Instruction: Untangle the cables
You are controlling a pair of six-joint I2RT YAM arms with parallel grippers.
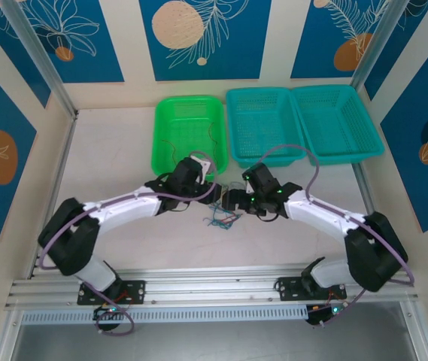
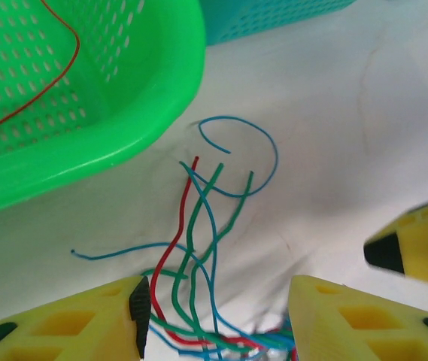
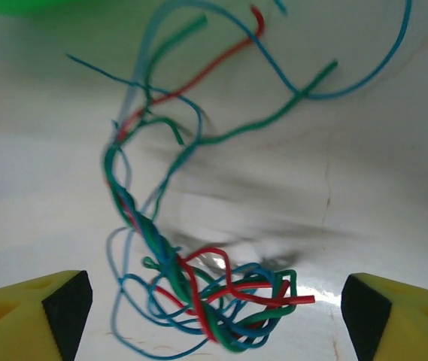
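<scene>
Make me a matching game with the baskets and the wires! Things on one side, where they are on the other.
Things:
1. green basket
2. teal baskets
3. tangled cables
4. single red wire

Places:
A. on the table, in front of the baskets
B. inside the green basket
C. left end of the basket row
D. right of the green basket

Pairs: 1-C, 2-D, 3-A, 4-B
</scene>
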